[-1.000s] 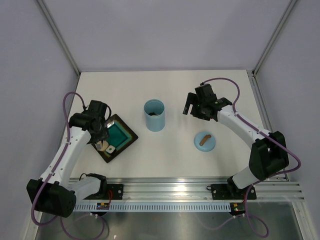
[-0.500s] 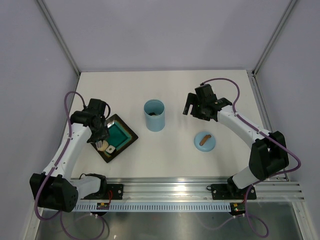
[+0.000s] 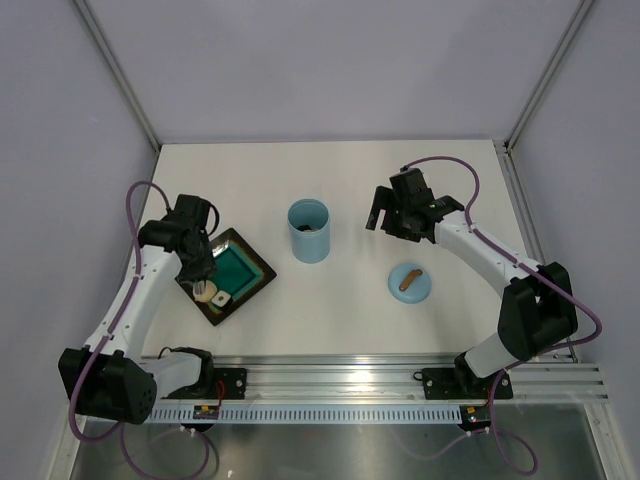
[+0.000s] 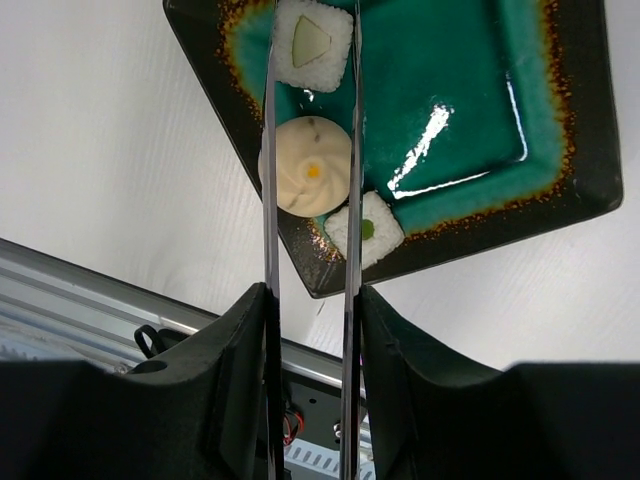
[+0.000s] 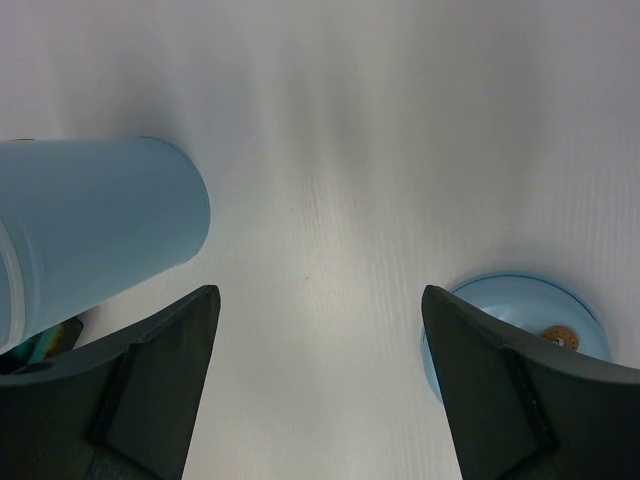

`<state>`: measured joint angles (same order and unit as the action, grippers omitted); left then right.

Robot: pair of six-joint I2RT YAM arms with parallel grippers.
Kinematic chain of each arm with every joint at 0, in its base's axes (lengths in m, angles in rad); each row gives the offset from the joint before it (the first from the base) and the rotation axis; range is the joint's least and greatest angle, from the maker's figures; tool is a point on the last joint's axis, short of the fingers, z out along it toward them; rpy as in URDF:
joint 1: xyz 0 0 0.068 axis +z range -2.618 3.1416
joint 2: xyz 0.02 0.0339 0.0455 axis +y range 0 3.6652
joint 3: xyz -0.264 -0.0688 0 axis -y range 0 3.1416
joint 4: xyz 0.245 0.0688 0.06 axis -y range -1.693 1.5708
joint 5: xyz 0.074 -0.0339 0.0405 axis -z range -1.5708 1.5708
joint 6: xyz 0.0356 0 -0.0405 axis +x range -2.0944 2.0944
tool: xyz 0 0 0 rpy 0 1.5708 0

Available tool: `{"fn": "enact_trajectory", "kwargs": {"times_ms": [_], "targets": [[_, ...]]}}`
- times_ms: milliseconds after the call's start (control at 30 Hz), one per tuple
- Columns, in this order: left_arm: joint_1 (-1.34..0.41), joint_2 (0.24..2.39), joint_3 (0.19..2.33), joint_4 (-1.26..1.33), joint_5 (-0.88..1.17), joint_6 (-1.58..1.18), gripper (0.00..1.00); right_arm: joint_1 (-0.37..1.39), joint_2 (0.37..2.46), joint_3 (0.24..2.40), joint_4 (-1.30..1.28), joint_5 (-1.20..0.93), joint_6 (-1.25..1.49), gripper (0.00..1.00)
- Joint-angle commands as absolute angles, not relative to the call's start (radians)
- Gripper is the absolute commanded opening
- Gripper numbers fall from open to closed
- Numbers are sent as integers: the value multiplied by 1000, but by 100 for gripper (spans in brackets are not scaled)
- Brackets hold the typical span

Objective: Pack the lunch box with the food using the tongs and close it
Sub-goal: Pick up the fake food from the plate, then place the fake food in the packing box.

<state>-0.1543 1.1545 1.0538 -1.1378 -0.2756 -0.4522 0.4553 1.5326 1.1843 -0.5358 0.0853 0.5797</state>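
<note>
tongs [image 4: 269, 150] narrowed round white square, beige disc [image 4: 308, 180] and other white square nearby | left pincer [image 4: 312, 300] grips tongs | right pincer [image 5: 320, 330] wide

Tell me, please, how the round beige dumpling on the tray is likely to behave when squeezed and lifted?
The dumpling looks smooth and domed, so it may slip between the thin arms of the tongs. Its soft-looking swirled top suggests it would dent under a hard squeeze. It is bite-sized, so probably light, and the glossy tray may let it slide.
</note>
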Motion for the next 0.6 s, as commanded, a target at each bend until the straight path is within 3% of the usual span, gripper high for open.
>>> {"fn": "enact_trajectory", "kwargs": {"times_ms": [0, 267, 567], "targets": [[-150, 1112, 1143, -1140, -238, -440, 25, 463, 1500, 1200, -515, 84, 577, 90], [-150, 1049, 1252, -1132, -103, -414, 22, 462, 1489, 1213, -537, 104, 572, 90], [-196, 1029, 1411, -1069, 193, -410, 23, 462, 1493, 1233, -552, 120, 574, 90]]}}
